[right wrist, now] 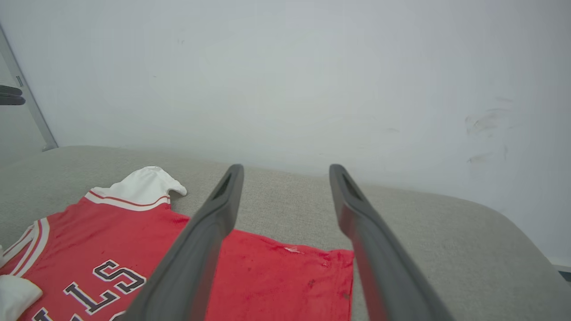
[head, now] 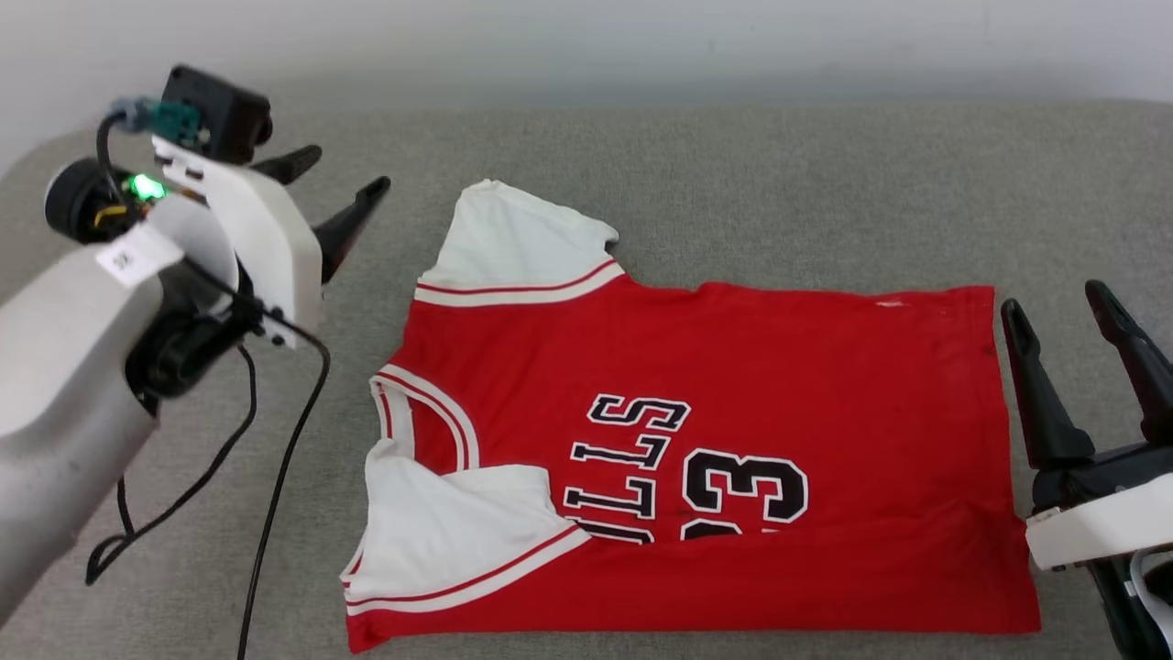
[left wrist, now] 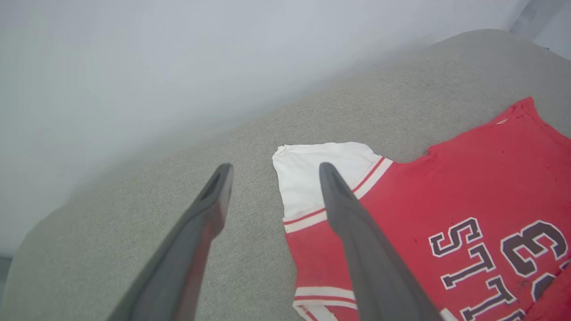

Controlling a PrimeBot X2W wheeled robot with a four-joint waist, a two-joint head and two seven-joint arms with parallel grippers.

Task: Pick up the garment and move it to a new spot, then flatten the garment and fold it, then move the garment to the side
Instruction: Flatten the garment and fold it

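Sideways, the garment (head: 696, 440) lies on the grey cushion (head: 779, 183) by a wall (head: 586, 46), left fingers (head: 353, 220) and right fingers (head: 1040, 394) spread, empty.

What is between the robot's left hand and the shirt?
Only bare grey surface lies between the left hand and the shirt, seen in the head view.

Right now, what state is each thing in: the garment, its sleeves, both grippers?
garment: lying flat on the grey surface, near long edge folded up over the lettering.
far sleeve: spread out flat.
near sleeve: folded in over the chest.
left gripper: open, empty.
right gripper: open, empty, by the hem.
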